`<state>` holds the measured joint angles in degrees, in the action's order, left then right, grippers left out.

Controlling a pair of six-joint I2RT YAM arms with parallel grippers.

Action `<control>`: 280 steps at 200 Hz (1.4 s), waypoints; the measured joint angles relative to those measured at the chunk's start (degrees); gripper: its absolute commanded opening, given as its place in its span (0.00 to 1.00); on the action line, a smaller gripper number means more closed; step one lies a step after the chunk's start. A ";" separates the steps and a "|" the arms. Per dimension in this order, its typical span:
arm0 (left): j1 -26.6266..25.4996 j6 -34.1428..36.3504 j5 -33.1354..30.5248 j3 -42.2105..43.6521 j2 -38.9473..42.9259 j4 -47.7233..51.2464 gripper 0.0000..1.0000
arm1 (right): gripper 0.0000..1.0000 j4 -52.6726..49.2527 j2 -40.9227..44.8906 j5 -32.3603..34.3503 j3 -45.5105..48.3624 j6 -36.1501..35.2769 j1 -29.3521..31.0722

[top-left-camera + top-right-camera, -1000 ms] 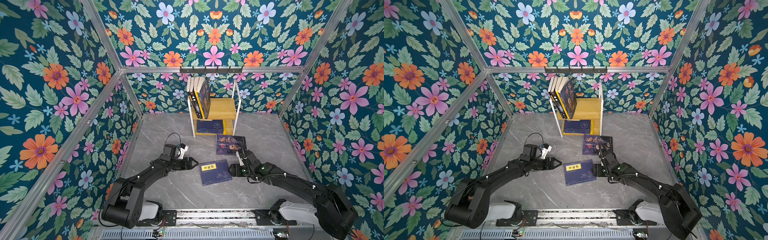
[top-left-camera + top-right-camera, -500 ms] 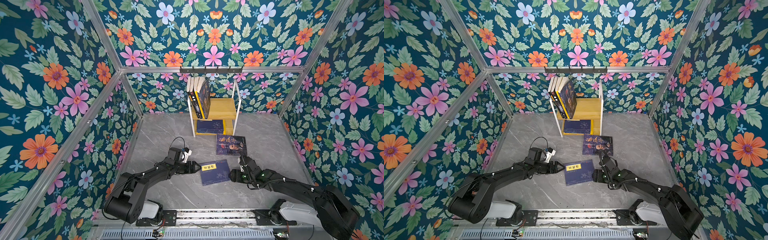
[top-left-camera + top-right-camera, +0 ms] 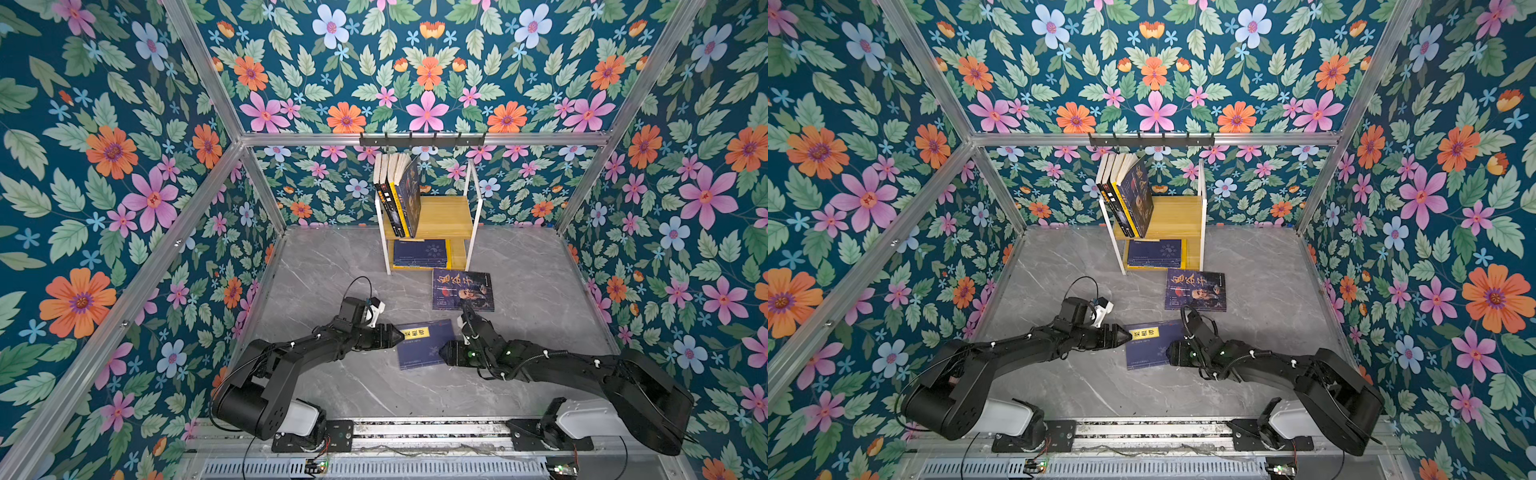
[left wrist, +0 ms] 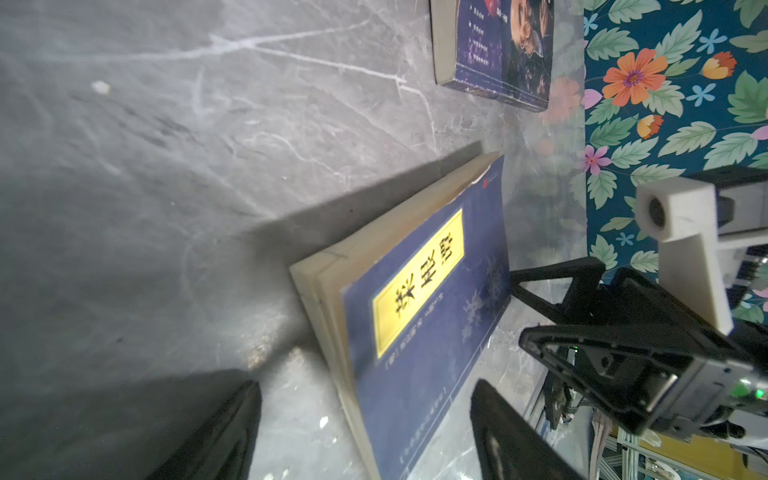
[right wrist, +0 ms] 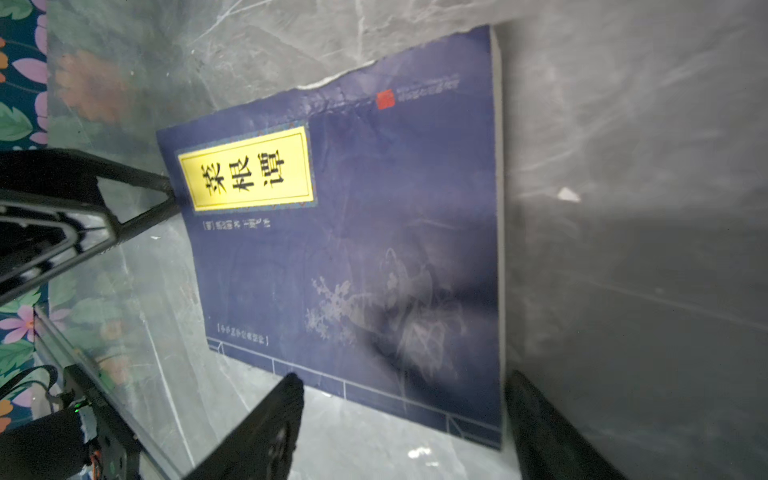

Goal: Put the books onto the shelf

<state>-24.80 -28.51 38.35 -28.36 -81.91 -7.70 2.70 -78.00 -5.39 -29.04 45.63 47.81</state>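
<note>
A navy book [image 3: 424, 345] [image 3: 1150, 345] with a yellow title label lies flat on the grey floor between both arms. My left gripper [image 3: 401, 334] [image 3: 1127, 336] [image 4: 365, 388] is open at its left edge beside the label, and that edge reaches into the gap. My right gripper [image 3: 442, 352] [image 3: 1170, 353] [image 5: 403, 377] is open at the right edge, a corner just between its fingers. A purple-blue portrait book [image 3: 463, 289] [image 3: 1196, 289] lies before the shelf [image 3: 446, 216] [image 3: 1179, 216]. Several books [image 3: 399, 195] lean upright on its top board; another navy book [image 3: 419, 252] lies flat on the lower one.
A black hook rail [image 3: 422, 140] runs along the back wall just above the shelf. Floral walls close in the grey floor on three sides. The arms' metal base rail [image 3: 415, 432] runs along the front edge.
Both grippers have closed in on the navy book: the left slid right up to its left edge, and the right came down and moved left, further over its right edge.
</note>
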 measured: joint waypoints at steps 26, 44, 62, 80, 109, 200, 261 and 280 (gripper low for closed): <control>0.00 0.00 -0.57 -0.07 0.09 0.02 0.74 | 0.77 0.46 -2.93 0.02 -2.40 1.01 2.89; 0.02 -0.02 -1.16 -0.07 0.44 0.02 0.72 | 0.77 1.09 -4.24 0.07 -3.32 1.60 3.89; 0.22 -0.02 -1.60 -0.07 0.66 0.04 0.69 | 0.77 1.38 -4.87 0.04 -3.80 1.97 4.09; 0.37 -0.02 -1.77 -0.07 0.79 0.04 0.68 | 0.77 1.42 -4.87 0.15 -3.85 2.21 4.15; 0.76 -0.04 -1.79 -0.61 0.68 0.17 0.65 | 0.77 1.27 -5.44 0.13 -4.52 2.16 4.15; 1.14 0.02 -2.38 -1.53 1.53 1.44 0.31 | 0.77 1.68 -7.48 0.72 -6.03 1.70 4.20; 1.64 0.24 -1.95 -1.68 3.30 1.73 0.15 | 0.77 1.03 -7.48 1.11 -6.38 1.75 4.24; 1.64 0.24 -1.44 -1.68 3.41 1.77 0.07 | 0.77 0.81 -7.41 1.16 -6.45 1.75 4.31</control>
<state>-23.16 -28.27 36.91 -30.04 -78.50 -5.93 3.51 -85.41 -4.23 -35.48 47.37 52.12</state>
